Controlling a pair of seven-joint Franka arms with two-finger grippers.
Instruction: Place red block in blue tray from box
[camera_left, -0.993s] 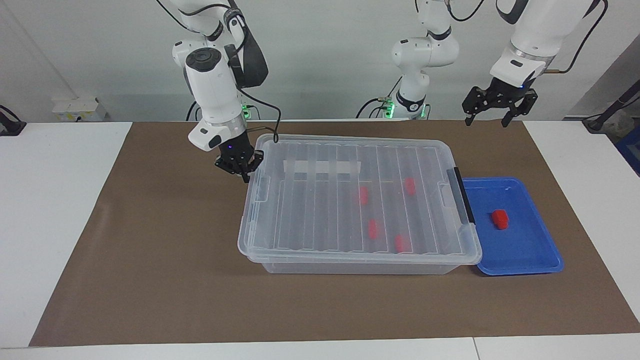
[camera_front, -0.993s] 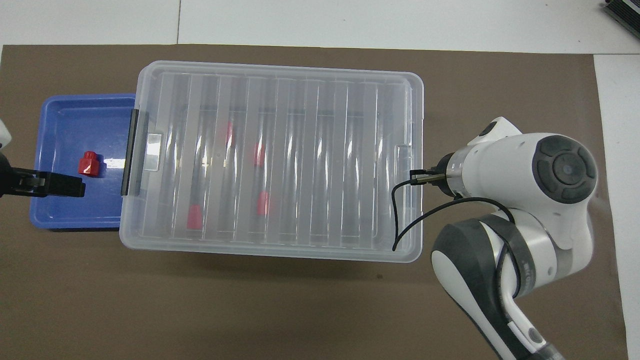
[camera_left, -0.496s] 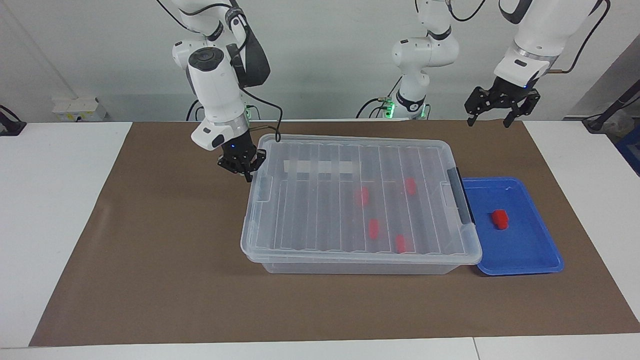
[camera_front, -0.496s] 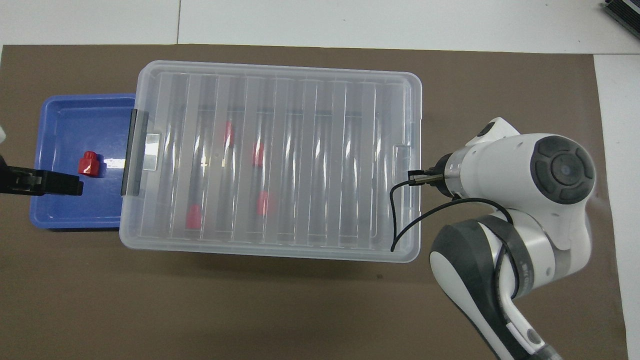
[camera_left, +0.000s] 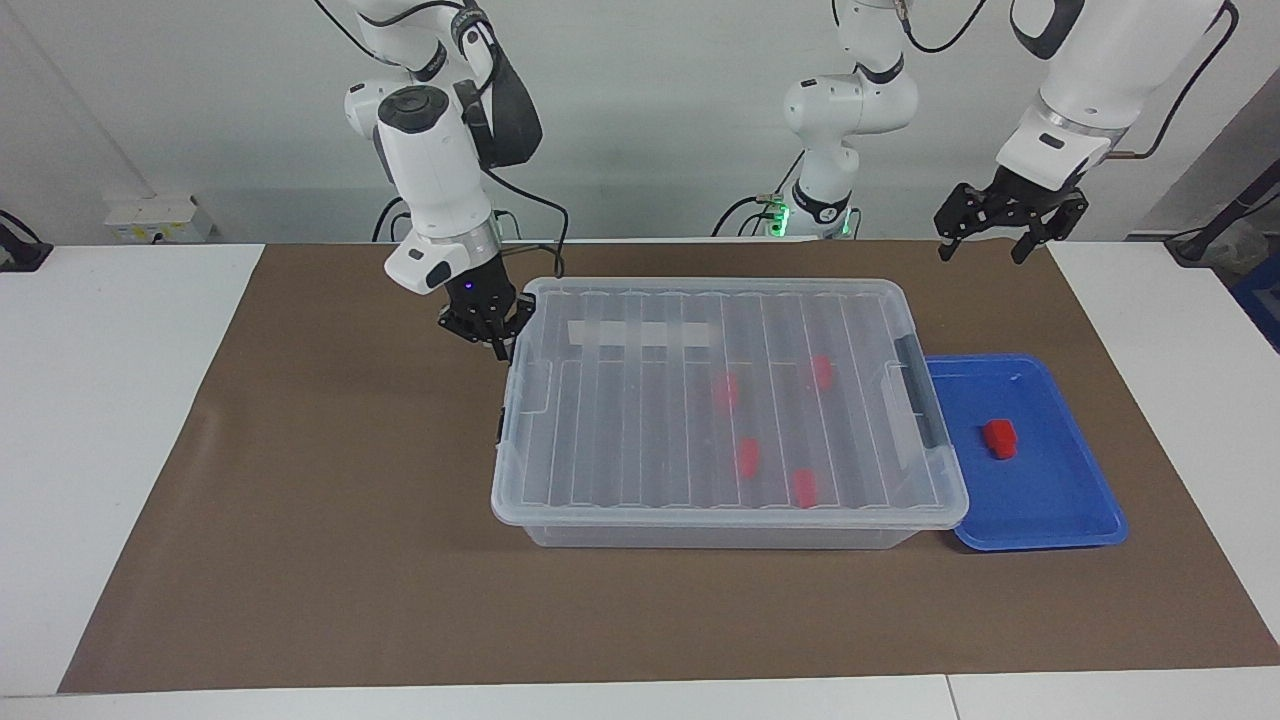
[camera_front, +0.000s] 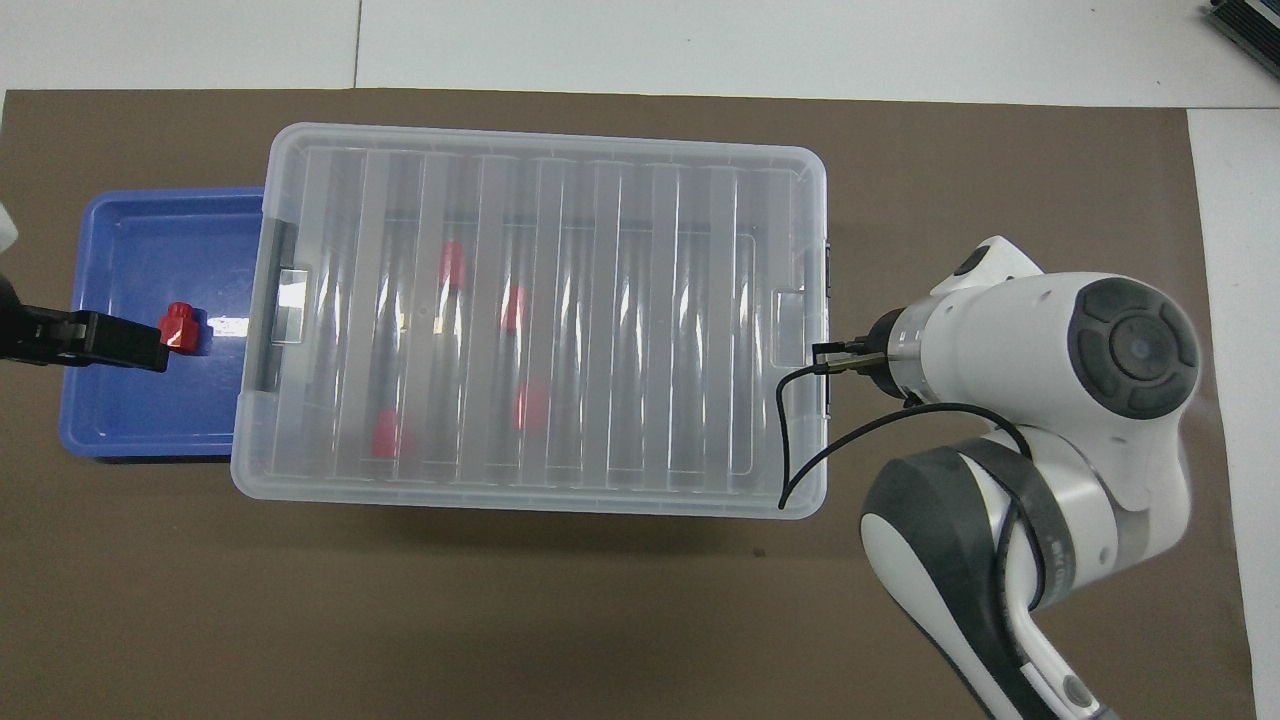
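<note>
Two grippers are in view. The right gripper (camera_left: 492, 330), fingertips clenched together with nothing between them, sits low at the middle of the box's (camera_left: 730, 400) short end on the right arm's end of the table, touching or just beside the lid's (camera_front: 530, 320) rim; which of the two I cannot tell. In the facing view that is about nine o'clock from the box's middle. The left gripper (camera_left: 1010, 225) hangs in the air with its fingers spread and nothing in them, over the blue tray, at about three o'clock from the box.

One clear box lies with its long axis running between the two arms' ends, its ribbed lid resting on top. Four red blocks show through the lid, all in the half toward the left arm's end: (camera_left: 726, 392), (camera_left: 821, 372), (camera_left: 747, 457), (camera_left: 804, 487).

One red block (camera_left: 999, 438) lies in the blue tray (camera_left: 1060, 520), well inside the rim, its narrower end pointing away from the robots.

One blue tray sits at three o'clock, tucked against the box's short end, part of it under the lid's overhang. Mat lies bare past the tray toward the left arm's end, and a wider bare stretch lies toward the right arm's end.
</note>
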